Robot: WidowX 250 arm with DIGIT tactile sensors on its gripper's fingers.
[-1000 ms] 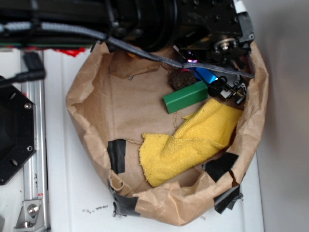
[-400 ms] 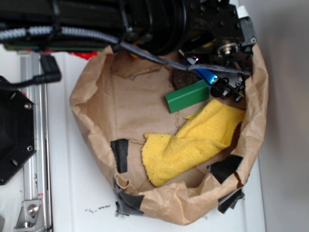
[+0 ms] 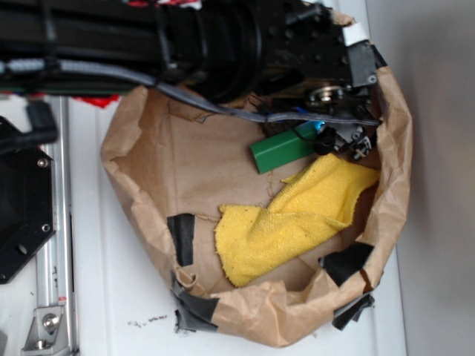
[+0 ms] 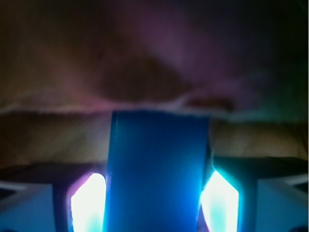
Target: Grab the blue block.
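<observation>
The blue block (image 4: 159,159) fills the middle of the wrist view, standing between the two glowing fingertips (image 4: 87,200), which press against its left and right sides. My gripper (image 4: 157,195) is shut on it. In the exterior view only a sliver of the blue block (image 3: 317,127) shows under the black arm, at the gripper (image 3: 332,136) near the back right of the paper bag. The green bar (image 3: 284,149) lies just left of the gripper, with its right end next to the block.
A crumpled brown paper bag (image 3: 130,185) patched with black tape (image 3: 180,239) holds everything. A yellow cloth (image 3: 297,215) lies in its front half. The black arm (image 3: 223,37) spans the top. A metal rail (image 3: 52,245) and a black plate (image 3: 22,215) stand at the left.
The arm has come lower over the bag's back right corner. It now hides most of the blue block and the dark lump beside it. The bag has shifted slightly.
</observation>
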